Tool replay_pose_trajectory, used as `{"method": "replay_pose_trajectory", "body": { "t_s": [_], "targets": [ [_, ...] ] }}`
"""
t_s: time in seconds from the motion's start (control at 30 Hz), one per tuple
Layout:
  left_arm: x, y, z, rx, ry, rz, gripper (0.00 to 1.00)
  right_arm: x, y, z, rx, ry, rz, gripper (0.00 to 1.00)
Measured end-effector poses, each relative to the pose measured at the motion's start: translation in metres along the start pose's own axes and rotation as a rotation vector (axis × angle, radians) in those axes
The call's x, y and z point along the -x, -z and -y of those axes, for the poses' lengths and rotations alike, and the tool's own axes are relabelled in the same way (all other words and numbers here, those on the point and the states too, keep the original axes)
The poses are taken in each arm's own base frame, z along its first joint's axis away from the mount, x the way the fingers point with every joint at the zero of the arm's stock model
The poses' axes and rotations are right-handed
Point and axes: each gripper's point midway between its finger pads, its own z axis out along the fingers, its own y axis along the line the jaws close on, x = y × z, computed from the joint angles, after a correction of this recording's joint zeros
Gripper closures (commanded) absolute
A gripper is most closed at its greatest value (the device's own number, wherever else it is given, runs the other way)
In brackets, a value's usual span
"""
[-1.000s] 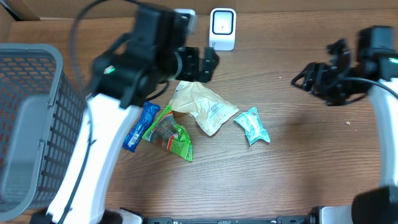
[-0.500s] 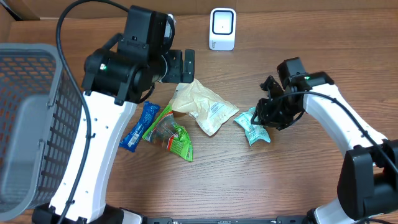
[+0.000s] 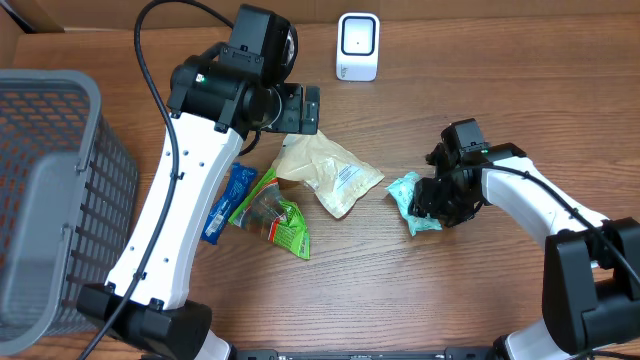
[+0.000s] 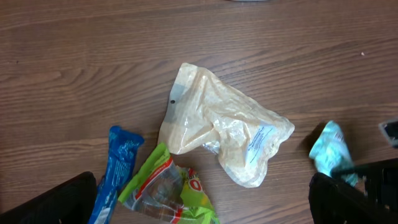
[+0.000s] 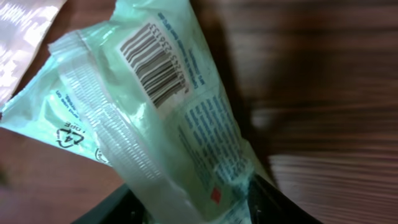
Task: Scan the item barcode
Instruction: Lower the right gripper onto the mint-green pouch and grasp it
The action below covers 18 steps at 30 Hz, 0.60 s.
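Now, a teal packet (image 3: pixel 404 193) lies on the wooden table (image 3: pixel 480 290), right of centre.
Left gripper (image 3: pixel 311 109) hangs spread wide above the beige bag (image 3: pixel 330 170), holding nothing; further right, the right gripper (image 3: pixel 437 201) is half open around the teal packet's lower end, barcode (image 5: pixel 152 71) facing the wrist camera.

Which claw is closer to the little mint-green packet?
Right. The right claw is at the mint-green packet's end; the left claw hangs open by the tan pouch, farther away.
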Motion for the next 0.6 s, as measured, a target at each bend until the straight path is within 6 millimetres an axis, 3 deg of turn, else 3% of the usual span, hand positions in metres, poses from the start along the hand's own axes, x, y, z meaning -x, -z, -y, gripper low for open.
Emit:
{"method": "replay_pose_trajectory", "body": {
  "t_s": [0.13, 0.2, 0.3, 0.4, 0.53, 0.6],
  "targets": [
    [-0.003, 0.000, -0.001, 0.004, -0.001, -0.015, 0.00, 0.025, 0.001, 0.025, -0.151, -0.045, 0.127, 0.31],
    [-0.004, -0.001, -0.001, 0.006, -0.001, -0.018, 0.00, 0.038, 0.004, 0.029, -0.175, -0.033, 0.185, 0.31],
    [-0.005, 0.000, -0.002, 0.008, -0.001, -0.020, 0.00, 0.039, 0.010, 0.026, -0.174, -0.017, 0.170, 0.31],
    [-0.005, 0.000, -0.002, 0.010, -0.001, -0.022, 0.00, 0.055, 0.043, 0.000, -0.090, -0.004, 0.166, 0.32],
    [-0.005, 0.000, -0.002, 0.010, -0.001, -0.022, 0.00, 0.064, 0.081, -0.042, 0.095, 0.014, 0.149, 0.43],
    [-0.005, 0.000, -0.002, 0.010, -0.001, -0.022, 0.00, 0.050, 0.072, -0.050, 0.143, 0.019, 0.094, 0.43]
  ]
}}
